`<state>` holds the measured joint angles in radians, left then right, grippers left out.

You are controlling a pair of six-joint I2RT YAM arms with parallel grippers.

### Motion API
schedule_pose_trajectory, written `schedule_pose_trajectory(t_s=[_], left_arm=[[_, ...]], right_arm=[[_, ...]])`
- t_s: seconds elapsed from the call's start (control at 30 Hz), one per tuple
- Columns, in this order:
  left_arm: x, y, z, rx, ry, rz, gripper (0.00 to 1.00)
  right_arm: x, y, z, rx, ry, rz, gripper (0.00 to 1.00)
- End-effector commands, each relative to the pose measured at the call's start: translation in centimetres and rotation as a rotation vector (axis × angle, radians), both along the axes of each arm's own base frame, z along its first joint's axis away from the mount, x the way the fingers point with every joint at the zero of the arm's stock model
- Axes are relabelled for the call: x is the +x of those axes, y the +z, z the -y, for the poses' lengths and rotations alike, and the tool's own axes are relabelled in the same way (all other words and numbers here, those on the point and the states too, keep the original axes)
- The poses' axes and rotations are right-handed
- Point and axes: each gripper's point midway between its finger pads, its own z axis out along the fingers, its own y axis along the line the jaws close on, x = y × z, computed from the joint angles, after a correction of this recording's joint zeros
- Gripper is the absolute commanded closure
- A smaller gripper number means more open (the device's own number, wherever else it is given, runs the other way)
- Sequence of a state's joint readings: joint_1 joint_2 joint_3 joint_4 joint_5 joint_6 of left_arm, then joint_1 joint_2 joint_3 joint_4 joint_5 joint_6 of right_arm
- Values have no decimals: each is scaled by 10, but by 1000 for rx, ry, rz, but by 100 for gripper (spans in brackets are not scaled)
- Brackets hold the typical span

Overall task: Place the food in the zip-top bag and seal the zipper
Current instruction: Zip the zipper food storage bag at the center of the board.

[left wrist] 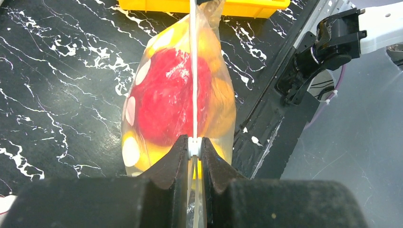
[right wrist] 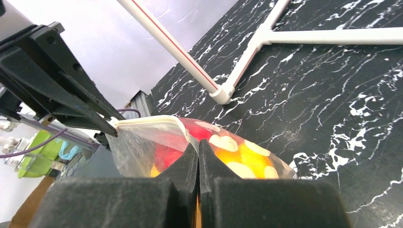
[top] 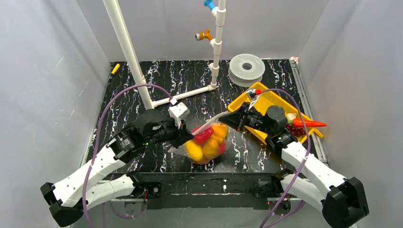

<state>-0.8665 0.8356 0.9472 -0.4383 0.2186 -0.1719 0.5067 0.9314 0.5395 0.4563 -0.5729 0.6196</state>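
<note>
— On the table [top: 266,156], centre, where's the food [top: 196,149]?
— Inside the zip-top bag [top: 216,142], red and yellow.
— Grippers?
— At its 9 o'clock the left gripper [left wrist: 193,145] clamps the zipper [left wrist: 193,71]; at 1 o'clock the right gripper [right wrist: 198,147] pinches it.

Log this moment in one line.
left gripper: shut on zipper | right gripper: shut on zipper | bag: food inside | zipper: stretched between grippers | seal: cannot tell

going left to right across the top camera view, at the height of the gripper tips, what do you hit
left gripper → zip-top bag → right gripper → orange toy vegetable
</note>
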Motion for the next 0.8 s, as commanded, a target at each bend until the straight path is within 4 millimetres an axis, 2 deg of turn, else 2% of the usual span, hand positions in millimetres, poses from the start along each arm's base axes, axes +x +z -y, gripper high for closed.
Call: schedule_pose_trajectory(t_s=[0.0,0.27,0.5,0.77], left_arm=[[-11,-7,-10,32,-12,-28,100],[-13,-16,-12,51,-25,-38,100],[-18,-21,-18,67,-25,-45,100],[-21,-29,-26,83,-3,-60,100]], right_arm=[[31,6,24,8,-181,43,99],[30,1,30,-17,-143,69,99],[41,-4,47,-14,-193,54,99],[49,-7,56,-14,-225,36,99]])
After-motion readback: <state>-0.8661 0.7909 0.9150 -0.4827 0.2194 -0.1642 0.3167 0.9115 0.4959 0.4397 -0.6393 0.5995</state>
